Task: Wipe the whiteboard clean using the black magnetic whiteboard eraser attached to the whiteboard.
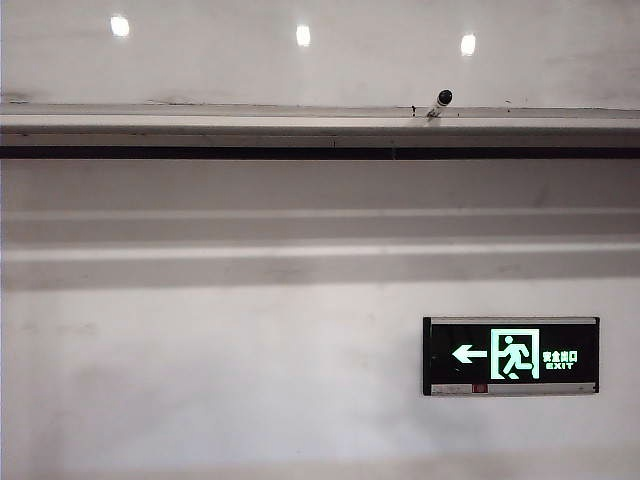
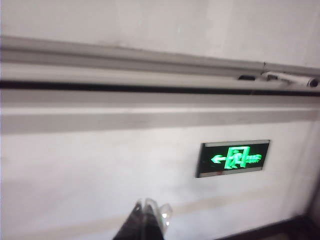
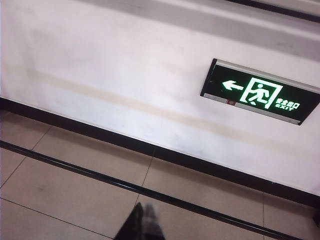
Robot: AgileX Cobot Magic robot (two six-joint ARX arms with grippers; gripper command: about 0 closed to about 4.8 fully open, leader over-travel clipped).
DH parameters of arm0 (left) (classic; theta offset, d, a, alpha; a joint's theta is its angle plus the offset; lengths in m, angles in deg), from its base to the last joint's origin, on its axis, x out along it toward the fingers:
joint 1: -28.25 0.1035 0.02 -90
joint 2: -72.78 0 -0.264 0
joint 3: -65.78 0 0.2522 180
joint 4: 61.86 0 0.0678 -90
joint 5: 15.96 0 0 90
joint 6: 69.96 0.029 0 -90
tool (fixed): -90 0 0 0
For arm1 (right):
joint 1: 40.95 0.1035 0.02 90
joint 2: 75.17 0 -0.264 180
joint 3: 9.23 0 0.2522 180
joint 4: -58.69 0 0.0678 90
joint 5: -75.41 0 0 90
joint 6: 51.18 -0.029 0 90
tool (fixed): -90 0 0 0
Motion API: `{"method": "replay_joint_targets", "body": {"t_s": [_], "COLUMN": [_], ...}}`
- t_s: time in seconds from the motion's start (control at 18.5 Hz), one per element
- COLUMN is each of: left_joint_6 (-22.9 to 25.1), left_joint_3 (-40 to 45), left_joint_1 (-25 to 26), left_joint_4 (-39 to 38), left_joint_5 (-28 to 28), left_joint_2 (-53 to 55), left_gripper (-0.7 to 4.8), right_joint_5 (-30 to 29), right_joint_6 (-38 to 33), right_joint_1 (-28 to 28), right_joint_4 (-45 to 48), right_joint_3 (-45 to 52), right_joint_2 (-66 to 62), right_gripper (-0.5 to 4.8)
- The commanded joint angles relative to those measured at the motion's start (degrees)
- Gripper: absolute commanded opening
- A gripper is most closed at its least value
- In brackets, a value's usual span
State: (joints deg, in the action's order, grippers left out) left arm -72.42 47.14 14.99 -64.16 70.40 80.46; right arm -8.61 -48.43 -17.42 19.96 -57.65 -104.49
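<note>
Exterior view: the whiteboard (image 1: 320,60) fills the top, its silver tray rail (image 1: 200,120) running edge to edge with a black-capped marker (image 1: 438,102) on it, and open wall below broken only by the lit exit sign (image 1: 511,355); the black magnetic whiteboard eraser is nowhere in sight. Left gripper (image 2: 147,220) is pressed together, empty, facing the wall below the rail. Right gripper (image 3: 142,222), also pinched shut on nothing, hangs over tiled floor (image 3: 75,190) near the dark skirting (image 3: 165,155).

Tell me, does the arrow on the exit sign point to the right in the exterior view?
No, the white arrow on the exit sign points to the left, away from the running figure beside it.
</note>
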Motion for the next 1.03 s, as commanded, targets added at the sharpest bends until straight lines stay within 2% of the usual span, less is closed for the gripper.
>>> {"method": "replay_joint_targets", "body": {"t_s": [0.05,0.27,0.38,0.49,0.7,0.76,0.86,1.03], "left_joint_6": [-0.2,0.3,0.3,0.6,4.7,6.6,6.7,6.5], "left_joint_3": [4.5,4.5,4.5,4.5,4.5,4.5,4.5,4.5], "left_joint_1": [4.3,7.0,12.4,15.6,14.1,13.0,11.5,11.5], "left_joint_4": [-2.8,-5.1,-5.7,-6.7,-8.5,-8.4,-8.4,-8.4], "left_joint_5": [-0.3,-0.3,-2.3,-2.8,-2.4,-0.6,3.7,3.6], "left_joint_2": [-7.5,-7.5,-7.5,-7.5,-7.5,-7.5,-7.5,-7.5], "left_gripper": [-0.06,-0.06,-0.06,-0.06,-0.06,-0.06,-0.06,-0.06], "right_joint_5": [-0.1,-0.1,-0.1,-0.1,-0.1,-0.1,-0.1,-0.1], "right_joint_6": [-0.2,-0.2,-0.2,-0.2,-0.2,-0.2,-0.2,-0.2], "right_joint_1": [0.0,0.0,0.0,0.0,0.0,0.0,0.0,0.0], "right_joint_4": [0.7,0.7,0.7,0.7,0.7,0.7,0.7,0.7], "right_joint_3": [-0.3,-0.3,-0.3,-0.3,-0.3,-0.3,-0.3,-0.3], "right_joint_2": [0.1,0.1,0.1,0.1,0.1,0.1,0.1,0.1], "right_gripper": [-0.05,-0.05,-0.05,-0.05,-0.05,-0.05,-0.05,-0.05]}}
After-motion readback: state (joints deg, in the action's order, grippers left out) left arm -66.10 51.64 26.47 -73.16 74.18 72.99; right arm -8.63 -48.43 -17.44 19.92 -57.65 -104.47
